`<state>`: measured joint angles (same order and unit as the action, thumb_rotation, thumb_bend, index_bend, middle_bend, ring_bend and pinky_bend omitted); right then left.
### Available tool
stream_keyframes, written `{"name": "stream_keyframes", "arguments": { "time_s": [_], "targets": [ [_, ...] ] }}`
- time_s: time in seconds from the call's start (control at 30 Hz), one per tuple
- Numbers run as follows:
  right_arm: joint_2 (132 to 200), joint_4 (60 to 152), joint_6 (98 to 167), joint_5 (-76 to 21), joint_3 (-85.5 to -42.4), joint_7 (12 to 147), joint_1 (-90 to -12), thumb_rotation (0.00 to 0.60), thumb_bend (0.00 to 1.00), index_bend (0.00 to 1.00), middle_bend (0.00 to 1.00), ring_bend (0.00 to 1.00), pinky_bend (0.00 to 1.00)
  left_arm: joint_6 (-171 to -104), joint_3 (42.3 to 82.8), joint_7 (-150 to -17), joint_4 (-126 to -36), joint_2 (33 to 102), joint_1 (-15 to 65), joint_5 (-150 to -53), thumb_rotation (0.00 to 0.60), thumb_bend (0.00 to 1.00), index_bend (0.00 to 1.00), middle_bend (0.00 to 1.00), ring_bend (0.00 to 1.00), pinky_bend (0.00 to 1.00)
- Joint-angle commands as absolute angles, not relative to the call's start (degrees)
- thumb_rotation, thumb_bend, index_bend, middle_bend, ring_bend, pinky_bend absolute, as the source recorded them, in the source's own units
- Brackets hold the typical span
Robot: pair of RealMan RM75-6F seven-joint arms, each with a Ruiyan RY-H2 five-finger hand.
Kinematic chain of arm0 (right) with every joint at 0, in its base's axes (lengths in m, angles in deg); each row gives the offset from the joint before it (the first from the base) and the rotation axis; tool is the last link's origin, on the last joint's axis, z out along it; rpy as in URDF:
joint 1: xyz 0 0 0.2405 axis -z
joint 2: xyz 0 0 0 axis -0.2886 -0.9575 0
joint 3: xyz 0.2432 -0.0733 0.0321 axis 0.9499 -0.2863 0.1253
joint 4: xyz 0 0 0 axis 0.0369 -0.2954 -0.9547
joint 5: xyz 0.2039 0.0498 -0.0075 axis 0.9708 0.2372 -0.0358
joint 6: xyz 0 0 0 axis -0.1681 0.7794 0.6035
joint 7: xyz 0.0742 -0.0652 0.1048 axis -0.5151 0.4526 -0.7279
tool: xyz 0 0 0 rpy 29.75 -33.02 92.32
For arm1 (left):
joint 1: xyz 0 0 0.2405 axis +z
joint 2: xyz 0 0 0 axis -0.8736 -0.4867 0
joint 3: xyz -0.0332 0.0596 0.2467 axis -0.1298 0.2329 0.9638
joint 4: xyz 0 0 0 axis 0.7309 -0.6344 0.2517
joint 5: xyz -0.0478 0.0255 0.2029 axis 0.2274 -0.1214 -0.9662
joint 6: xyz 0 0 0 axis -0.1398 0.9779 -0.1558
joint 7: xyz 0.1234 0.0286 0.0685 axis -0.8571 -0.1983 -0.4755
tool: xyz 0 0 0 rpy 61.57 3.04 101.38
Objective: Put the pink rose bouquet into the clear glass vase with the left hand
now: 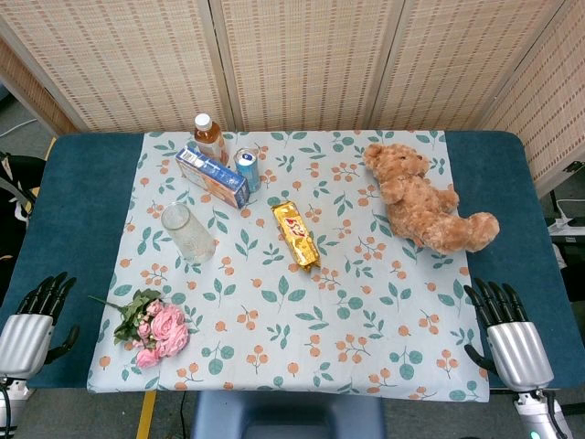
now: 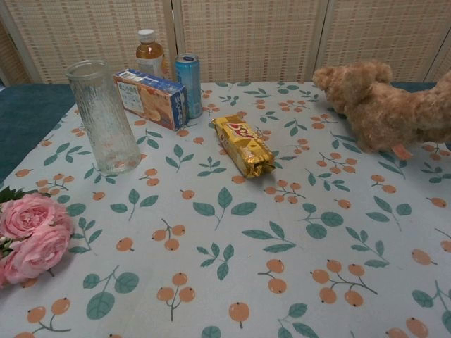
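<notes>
The pink rose bouquet (image 1: 154,327) lies on the patterned cloth near the front left corner, blooms toward me; its flowers (image 2: 29,236) fill the chest view's left edge. The clear glass vase (image 1: 188,233) stands upright behind it, seen large in the chest view (image 2: 103,116). My left hand (image 1: 35,322) hovers over the blue table surface left of the bouquet, fingers apart, holding nothing. My right hand (image 1: 505,331) hovers at the front right edge, also empty with fingers spread. Neither hand shows in the chest view.
A gold snack pack (image 1: 296,234) lies mid-table. A blue box (image 1: 212,176), a blue can (image 1: 248,168) and a bottle (image 1: 209,137) stand at the back left. A brown teddy bear (image 1: 425,202) lies at the back right.
</notes>
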<state>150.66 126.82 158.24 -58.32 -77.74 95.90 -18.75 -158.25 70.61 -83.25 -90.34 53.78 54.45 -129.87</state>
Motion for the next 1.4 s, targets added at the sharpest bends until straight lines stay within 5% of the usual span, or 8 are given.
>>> {"name": "stream_keyframes", "arguments": {
  "time_s": [0.03, 0.3, 0.6, 1.0, 1.3, 1.4],
  "targets": [
    [150.75, 126.80, 157.91, -58.29, -77.60, 96.02, -18.75, 0.600, 0.08, 0.00, 0.00, 0.00, 0.00, -157.40, 71.33, -81.96, -90.87, 53.62, 54.11, -130.68, 0.600, 0.40, 0.00, 0.00, 0.00, 0.17],
    [150.09, 127.11, 158.66, -59.60, -77.51, 94.56, -18.22, 0.600, 0.08, 0.00, 0.00, 0.00, 0.00, -146.43, 74.36, -80.62, -95.47, 52.27, 50.06, -130.72, 0.600, 0.38, 0.00, 0.00, 0.00, 0.17],
    [149.04, 127.49, 158.39, -60.80, -77.83, 92.83, -18.00, 0.600, 0.08, 0.00, 0.00, 0.00, 0.00, -136.19, 73.30, -89.52, -100.84, 52.98, 44.58, -126.47, 0.600, 0.37, 0.00, 0.00, 0.00, 0.15],
    [148.04, 127.74, 157.48, -60.67, -77.55, 91.15, -18.00, 0.600, 0.08, 0.00, 0.00, 0.00, 0.00, -129.49, 72.08, -101.42, -100.55, 56.52, 40.87, -118.06, 0.600, 0.37, 0.00, 0.00, 0.00, 0.11],
    [148.00, 128.08, 156.77, -60.49, -77.44, 91.41, -17.92, 0.600, 0.08, 0.00, 0.00, 0.00, 0.00, -129.36, 72.00, -101.01, -98.46, 58.56, 39.55, -117.96, 0.600, 0.41, 0.47, 0.50, 0.33, 0.11],
    [147.93, 128.20, 156.65, -60.38, -77.39, 91.39, -17.86, 0.600, 0.08, 0.00, 0.00, 0.00, 0.00, -132.11, 71.97, -97.27, -96.40, 59.81, 39.95, -121.14, 0.600, 0.44, 0.56, 0.59, 0.39, 0.11]
  ]
}}
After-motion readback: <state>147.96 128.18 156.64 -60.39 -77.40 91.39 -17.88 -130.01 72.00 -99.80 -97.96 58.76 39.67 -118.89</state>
